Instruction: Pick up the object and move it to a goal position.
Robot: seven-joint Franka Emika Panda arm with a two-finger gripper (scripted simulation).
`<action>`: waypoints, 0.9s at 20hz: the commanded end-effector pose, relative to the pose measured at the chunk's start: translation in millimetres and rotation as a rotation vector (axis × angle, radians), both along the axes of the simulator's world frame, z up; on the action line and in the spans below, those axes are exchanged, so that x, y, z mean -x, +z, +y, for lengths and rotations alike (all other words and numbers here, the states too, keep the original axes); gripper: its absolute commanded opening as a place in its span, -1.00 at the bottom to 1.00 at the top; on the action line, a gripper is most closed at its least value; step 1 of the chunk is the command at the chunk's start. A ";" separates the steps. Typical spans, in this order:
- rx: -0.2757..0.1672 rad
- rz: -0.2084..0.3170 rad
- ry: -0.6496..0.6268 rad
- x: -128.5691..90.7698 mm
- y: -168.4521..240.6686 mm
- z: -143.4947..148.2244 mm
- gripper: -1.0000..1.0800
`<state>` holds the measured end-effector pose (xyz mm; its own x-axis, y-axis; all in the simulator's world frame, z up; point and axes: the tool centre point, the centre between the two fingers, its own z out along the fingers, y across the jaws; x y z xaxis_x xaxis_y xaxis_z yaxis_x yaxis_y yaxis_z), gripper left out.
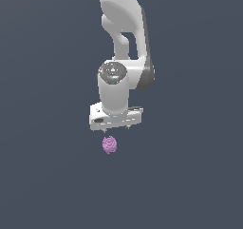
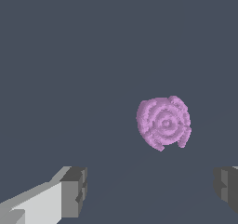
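While the small light-purple, bumpy, roundish lump (image 1: 110,145) lies on the dark grey tabletop (image 1: 42,176), just below and apart from the white gripper (image 1: 115,127), nothing is held: in the wrist view the jaws are seen spread wide, the lump (image 2: 163,122) lying ahead of the gap and nearer one dark finger (image 2: 226,187). For a sound grasp, the gap should be centred over the lump before descent, it is judged. The white arm (image 1: 124,28) is posed vertically, wrist downward.
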<state>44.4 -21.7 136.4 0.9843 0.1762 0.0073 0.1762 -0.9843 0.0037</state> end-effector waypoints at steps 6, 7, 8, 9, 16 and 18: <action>0.000 0.006 0.111 -22.4 -30.3 -23.4 0.92; -0.001 0.006 0.121 -24.3 -33.2 -25.6 0.92; -0.001 0.007 0.130 -25.9 -35.8 -27.6 0.92; -0.001 0.007 0.138 -27.3 -38.2 -29.3 0.92; -0.002 0.008 0.163 -31.7 -45.8 -35.2 0.92; -0.002 0.009 0.159 -30.9 -45.8 -34.9 0.92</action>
